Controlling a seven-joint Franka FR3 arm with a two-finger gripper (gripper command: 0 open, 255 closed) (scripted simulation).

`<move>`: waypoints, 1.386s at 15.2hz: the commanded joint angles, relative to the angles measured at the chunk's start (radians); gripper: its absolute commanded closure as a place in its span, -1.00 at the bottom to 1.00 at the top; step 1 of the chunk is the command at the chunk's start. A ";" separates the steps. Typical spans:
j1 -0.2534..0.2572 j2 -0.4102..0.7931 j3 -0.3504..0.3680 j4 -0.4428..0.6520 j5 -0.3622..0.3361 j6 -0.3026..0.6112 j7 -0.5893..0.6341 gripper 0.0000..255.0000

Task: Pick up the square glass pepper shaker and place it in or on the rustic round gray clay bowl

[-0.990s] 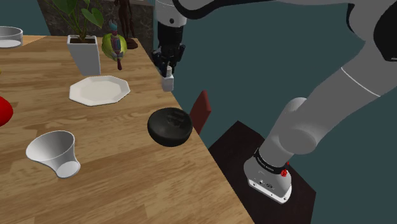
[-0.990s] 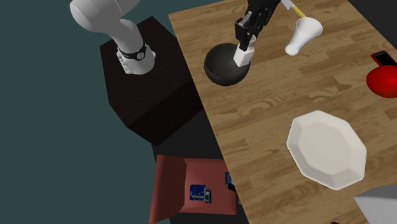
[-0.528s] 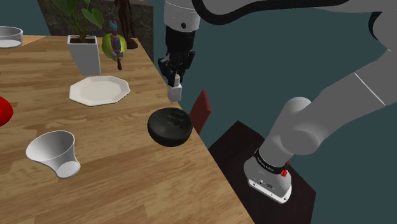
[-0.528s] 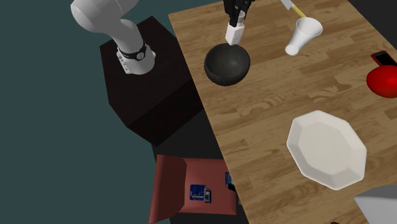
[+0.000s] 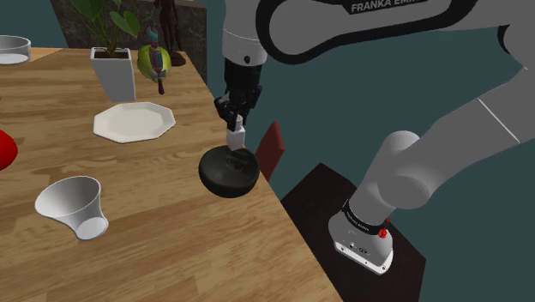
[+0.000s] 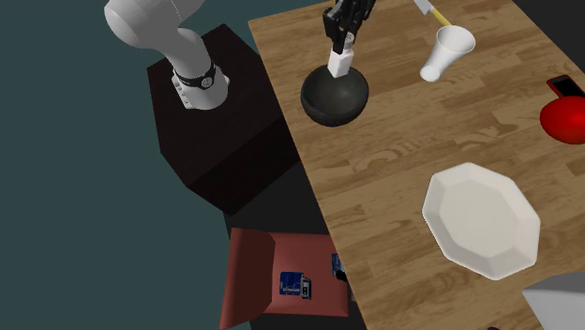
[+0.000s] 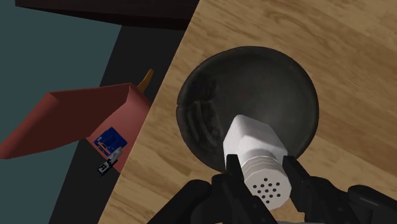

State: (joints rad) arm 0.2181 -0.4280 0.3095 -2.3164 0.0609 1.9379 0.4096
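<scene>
A small square white pepper shaker [image 5: 235, 136] [image 6: 339, 63] [image 7: 257, 153] with a perforated cap hangs upright, clasped near its top by my black gripper [image 5: 233, 120] [image 6: 343, 37] [image 7: 266, 181]. Directly below it sits the dark gray round bowl [image 5: 229, 171] [image 6: 333, 96] [image 7: 248, 102], near the wooden table's edge [image 5: 283, 210]. The shaker's base hovers just above the bowl's hollow, over the middle of it. Whether it touches the bowl's inside I cannot tell.
A white octagonal plate [image 5: 134, 121] [image 6: 481, 218], a tipped white cup [image 5: 73, 207] [image 6: 445, 52], a white planter [image 5: 114, 72] and a red object [image 6: 565, 119] stand on the table. A reddish chair [image 6: 277, 291] [image 7: 76, 121] stands beside the table edge, near my dark stand [image 6: 220, 122].
The gripper carried the shaker from beyond the bowl to over it, then lowered it toward the bowl's hollow.
</scene>
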 commanded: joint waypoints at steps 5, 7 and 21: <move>0.001 0.022 0.011 -0.061 -0.001 0.083 0.009 1.00; 0.001 0.030 0.014 -0.082 -0.001 0.111 0.012 1.00; 0.000 0.051 0.021 -0.123 -0.003 0.173 0.018 -1.00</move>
State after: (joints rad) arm 0.2183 -0.3774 0.3309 -2.4397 0.0575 2.1112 0.4277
